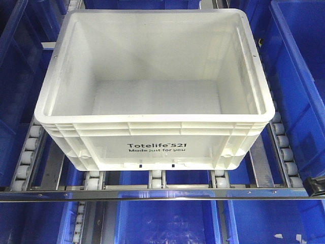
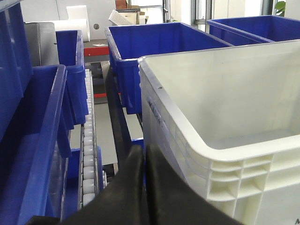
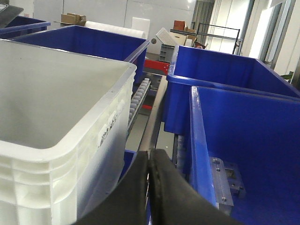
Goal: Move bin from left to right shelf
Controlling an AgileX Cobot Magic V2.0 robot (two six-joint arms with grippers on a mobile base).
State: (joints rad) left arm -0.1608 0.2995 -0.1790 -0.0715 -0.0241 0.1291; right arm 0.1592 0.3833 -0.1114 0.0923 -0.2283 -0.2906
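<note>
We have the white bin [image 1: 155, 91] on the roller shelf [image 1: 152, 193] between both closed, empty claws, right of the left claw [image 2: 144, 154] and left of the right claw [image 3: 149, 161].

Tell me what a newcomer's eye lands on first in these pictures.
The big white bin, empty and printed "Totelife 521", fills the middle of the front view, sitting on the roller tracks just behind the shiny steel front rail. Blue bins crowd round it on both sides and below. In each wrist view, closed black fingers sit beside the bin's outer wall.
</note>
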